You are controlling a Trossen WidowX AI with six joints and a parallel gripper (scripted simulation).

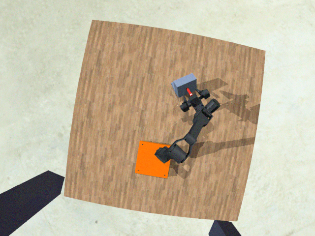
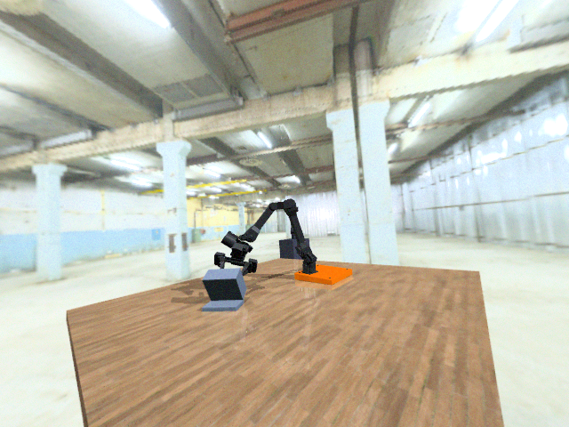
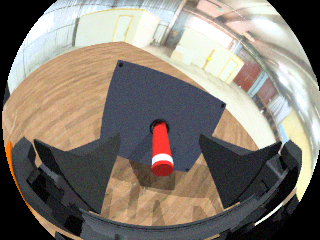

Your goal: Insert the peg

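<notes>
The red round peg (image 1: pixel 189 91) (image 3: pixel 161 145) with a white band near its outer end stands out of the round hole (image 3: pixel 159 125) in the face of the sloped panel (image 1: pixel 183 83) (image 2: pixel 224 286) (image 3: pixel 135 95). Its lower end is inside the hole; how deep cannot be seen. In the exterior view the peg is hidden behind the panel. My gripper (image 3: pixel 160 138) is open, with one finger on each side of the peg and a wide gap to both. In the top view the gripper's fingers reach close to the panel's face.
The arm comes from its orange base plate (image 1: pixel 150 160) (image 2: pixel 332 274) on the wooden table (image 1: pixel 114 88) (image 2: pixel 321 349). The panel has a flat foot (image 2: pixel 222 305) on its far side. Dark beams (image 1: pixel 33 198) stand beyond the table's near edge.
</notes>
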